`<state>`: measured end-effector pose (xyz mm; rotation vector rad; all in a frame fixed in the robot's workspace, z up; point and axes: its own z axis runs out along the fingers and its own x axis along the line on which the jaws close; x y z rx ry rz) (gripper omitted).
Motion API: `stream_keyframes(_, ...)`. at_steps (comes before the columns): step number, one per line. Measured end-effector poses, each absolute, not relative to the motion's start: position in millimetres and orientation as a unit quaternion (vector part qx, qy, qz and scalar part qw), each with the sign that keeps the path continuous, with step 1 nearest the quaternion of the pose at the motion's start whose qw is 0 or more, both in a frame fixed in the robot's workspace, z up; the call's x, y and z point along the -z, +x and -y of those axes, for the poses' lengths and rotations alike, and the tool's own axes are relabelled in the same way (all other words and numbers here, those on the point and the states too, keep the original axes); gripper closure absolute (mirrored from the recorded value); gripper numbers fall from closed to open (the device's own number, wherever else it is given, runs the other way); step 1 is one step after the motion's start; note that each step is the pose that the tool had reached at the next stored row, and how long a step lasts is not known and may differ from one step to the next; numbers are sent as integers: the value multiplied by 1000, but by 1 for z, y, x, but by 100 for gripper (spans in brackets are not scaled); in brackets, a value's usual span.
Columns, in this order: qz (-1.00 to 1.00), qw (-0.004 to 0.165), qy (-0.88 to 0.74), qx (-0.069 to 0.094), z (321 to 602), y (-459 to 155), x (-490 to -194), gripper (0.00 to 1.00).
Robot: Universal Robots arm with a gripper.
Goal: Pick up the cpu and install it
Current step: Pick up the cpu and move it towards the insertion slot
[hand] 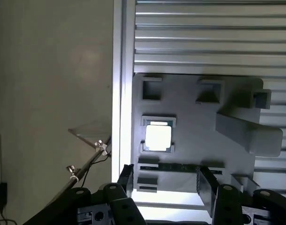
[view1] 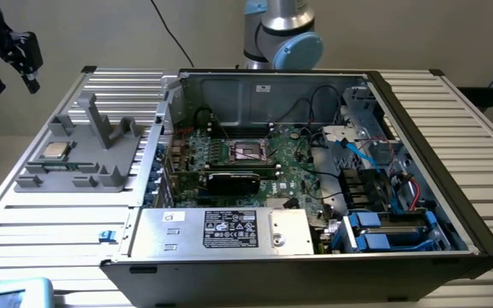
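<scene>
Two gripper (hand: 164, 168) fingers (hand: 125, 180) stand wide apart, empty. Below, between them, the cpu (hand: 158, 137) lies in a grey fixture (hand: 194, 136) recess, its top washed white by glare, markings unreadable.

arm (view1: 272, 19): silver-grey tube, round light-blue joint cap (view1: 302, 46). gripper (view1: 13, 77): black, blue block on body. fingers (hand: 209, 187) black, angular, round pivot pins on linkages.

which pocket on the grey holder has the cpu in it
The framed pocket near the grey holder's edge on the exterior view's left: the cpu lies flat in it. The other square pockets are empty.
</scene>
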<state>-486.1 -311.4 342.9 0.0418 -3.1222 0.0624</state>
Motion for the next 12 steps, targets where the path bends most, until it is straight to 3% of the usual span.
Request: stream_keyframes(12, 1000, 9, 14, -10, 312, -486, -324, 34)
